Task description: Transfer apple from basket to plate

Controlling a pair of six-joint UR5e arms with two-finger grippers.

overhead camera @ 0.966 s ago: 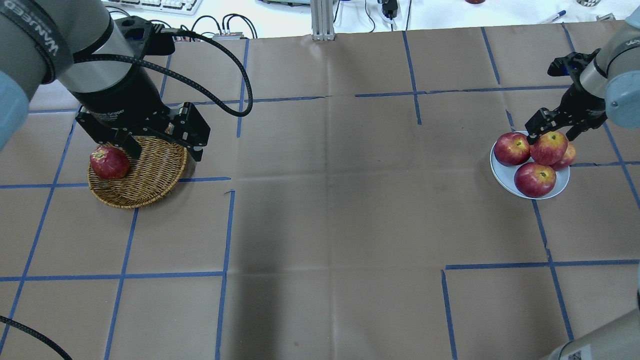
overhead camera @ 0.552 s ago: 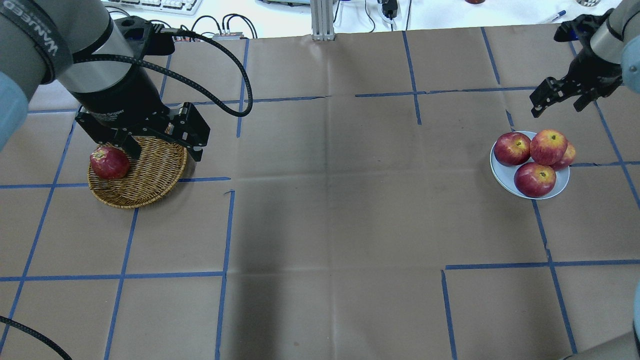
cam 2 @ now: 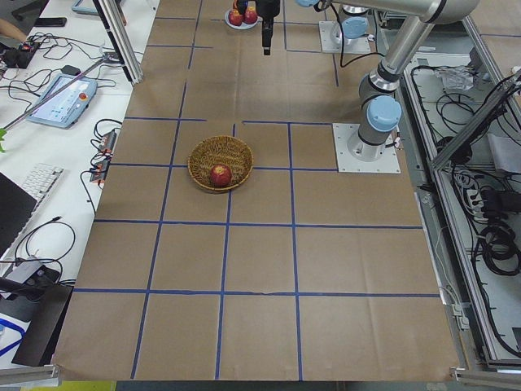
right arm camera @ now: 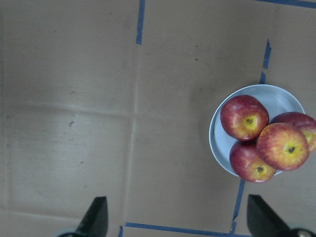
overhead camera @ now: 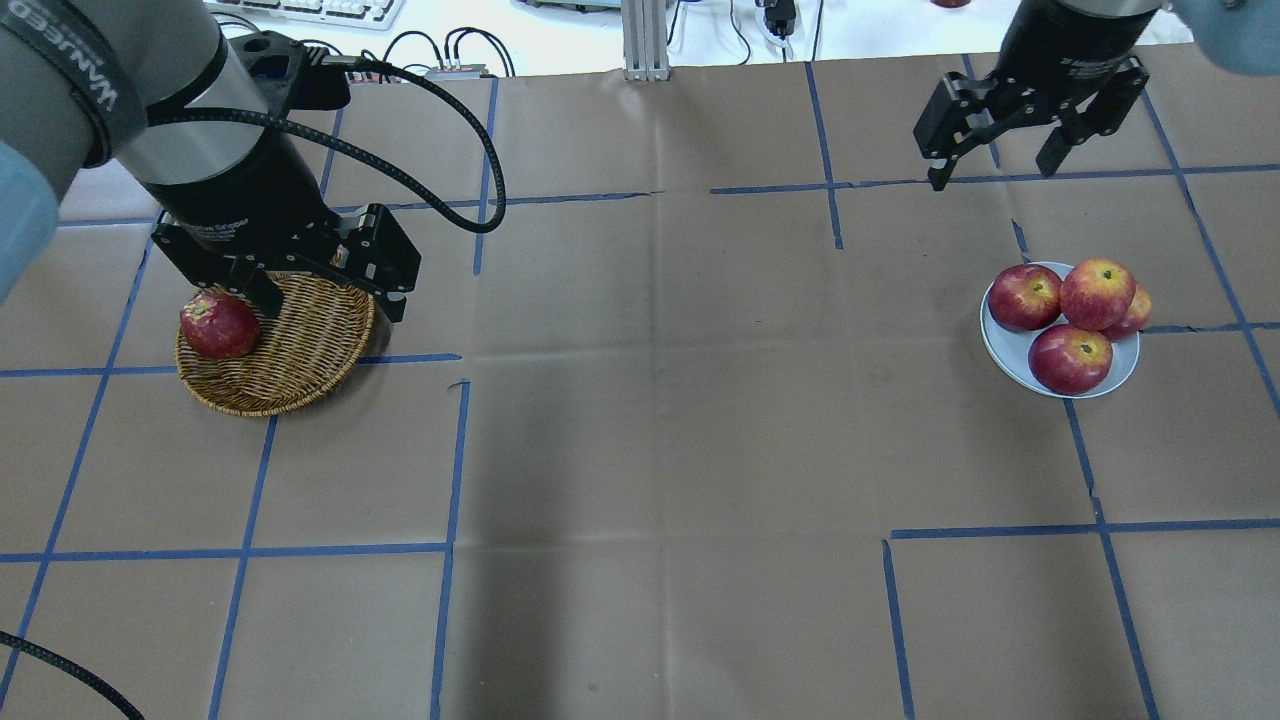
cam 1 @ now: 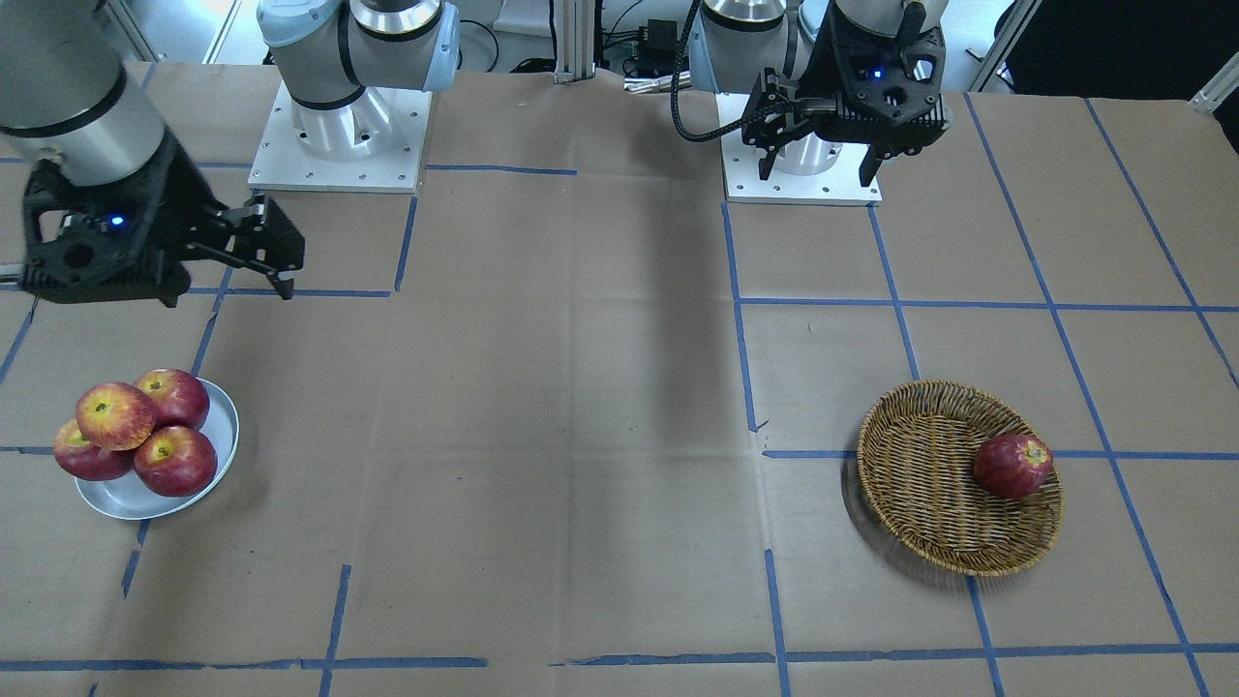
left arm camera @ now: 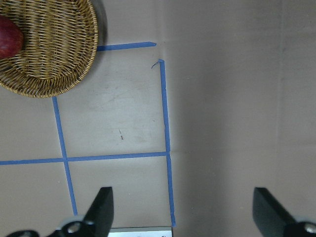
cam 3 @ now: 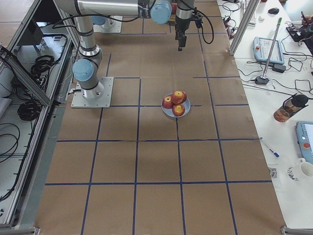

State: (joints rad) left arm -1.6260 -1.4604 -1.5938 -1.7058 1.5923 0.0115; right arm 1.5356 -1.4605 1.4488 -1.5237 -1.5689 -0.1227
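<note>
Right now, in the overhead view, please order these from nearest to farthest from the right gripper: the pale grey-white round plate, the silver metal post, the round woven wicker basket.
1. Pale grey-white round plate, right side.
2. Silver metal post, top middle, far edge.
3. Round woven wicker basket, far left.

red-orange yellow-streaked apple [overhead camera: 1097, 294], tan basket [overhead camera: 300, 355], grey-white plate [overhead camera: 1005, 350]

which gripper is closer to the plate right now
Right. The right gripper hangs open above the table, offset from the plate toward the table's middle; the left gripper is at the opposite end, raised near the basket.
</note>
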